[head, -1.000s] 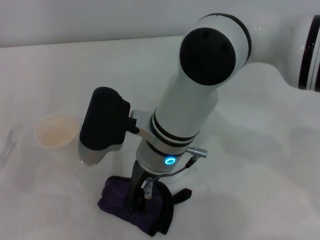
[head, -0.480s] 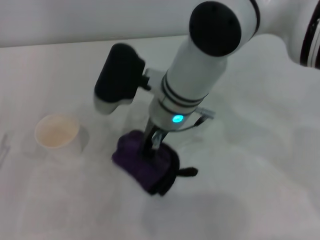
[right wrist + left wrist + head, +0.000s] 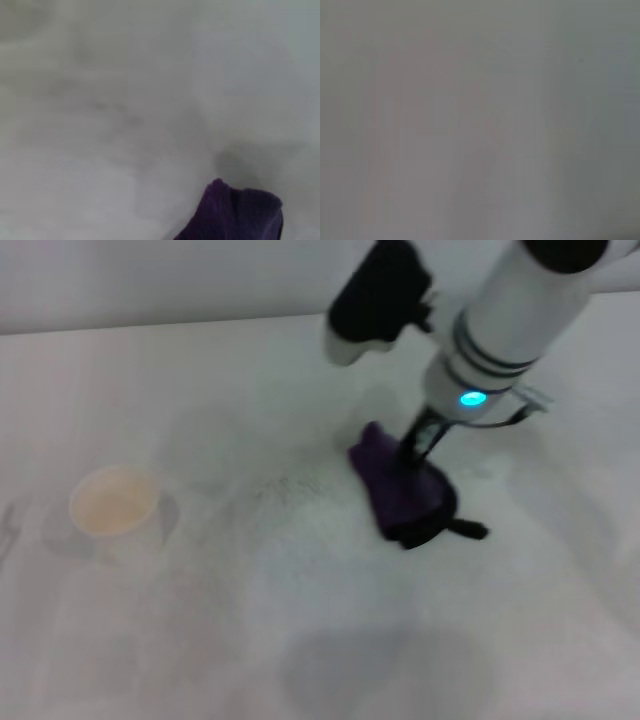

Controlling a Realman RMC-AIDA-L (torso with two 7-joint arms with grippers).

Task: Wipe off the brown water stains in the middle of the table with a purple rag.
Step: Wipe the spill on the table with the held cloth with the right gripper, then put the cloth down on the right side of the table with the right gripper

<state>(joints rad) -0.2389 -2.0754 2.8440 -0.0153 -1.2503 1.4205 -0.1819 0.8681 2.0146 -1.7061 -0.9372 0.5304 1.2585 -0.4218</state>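
My right gripper (image 3: 418, 452) is shut on the purple rag (image 3: 400, 492) and presses it on the white table (image 3: 300, 640), right of the middle and toward the far side. The rag's black loop tail (image 3: 468, 530) trails to its right. A corner of the rag also shows in the right wrist view (image 3: 235, 212). No tan-brown puddle shows; only a faint grey speckled smudge (image 3: 290, 502) lies left of the rag. My left gripper is out of view, and its wrist view shows only a blank surface.
A white paper cup (image 3: 113, 508) stands at the left of the table. The table's far edge (image 3: 150, 325) runs along the top of the head view.
My right arm has swept the rag from the near middle of the table up and to the right, away from the cup.
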